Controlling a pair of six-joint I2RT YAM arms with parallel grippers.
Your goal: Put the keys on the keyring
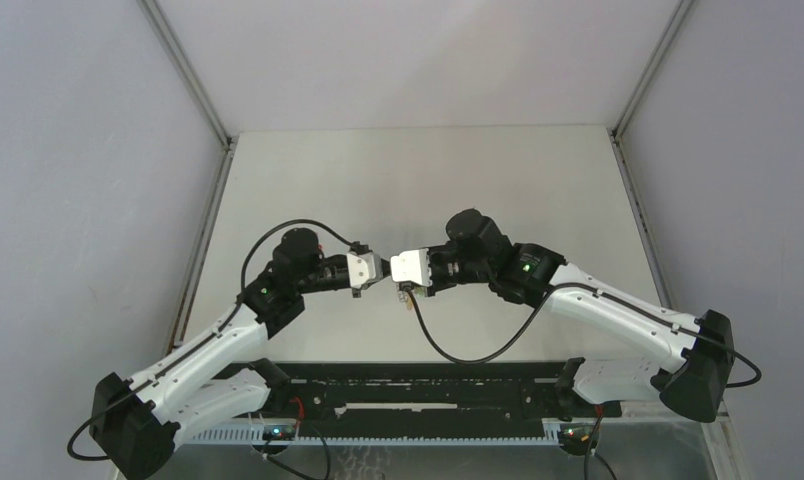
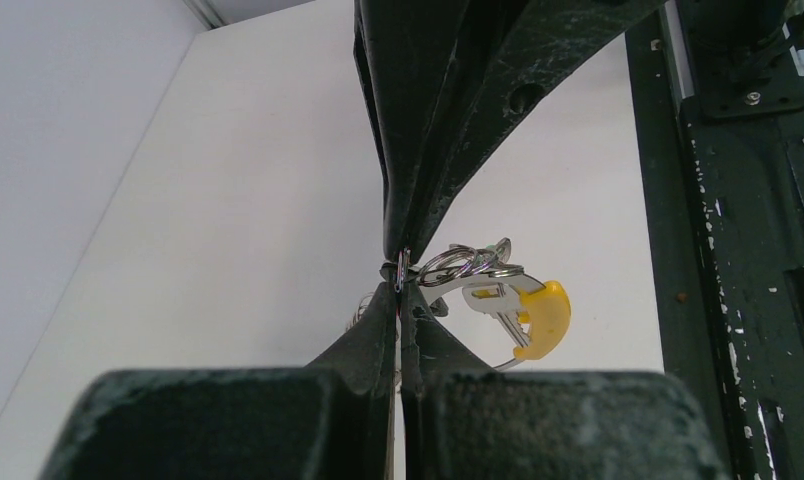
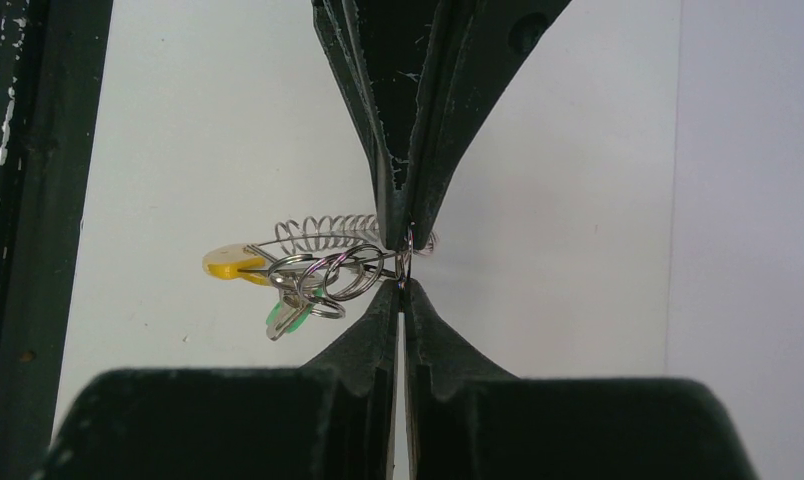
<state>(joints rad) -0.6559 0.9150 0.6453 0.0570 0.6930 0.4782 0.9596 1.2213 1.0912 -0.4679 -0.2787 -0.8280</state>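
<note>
My left gripper [image 1: 380, 272] and right gripper [image 1: 394, 272] meet tip to tip above the middle of the table. Both are shut on the keyring [image 1: 406, 297], which hangs just below them. In the left wrist view my left gripper [image 2: 403, 292] pinches a small metal ring edge-on, and the keyring's rings [image 2: 468, 262], a silver key and the yellow strip [image 2: 543, 318] hang to its right. In the right wrist view my right gripper [image 3: 402, 288] pinches the same ring, with a wire coil [image 3: 328, 235], the yellow strip [image 3: 228, 265] and the green tag [image 3: 288, 318] to its left. The black-headed key is not clearly visible.
A black rail [image 1: 428, 400] runs along the table's near edge between the arm bases. It also shows in the left wrist view [image 2: 748, 250] and the right wrist view [image 3: 18, 200]. Grey walls and metal posts [image 1: 188, 70] enclose the white table [image 1: 428, 180].
</note>
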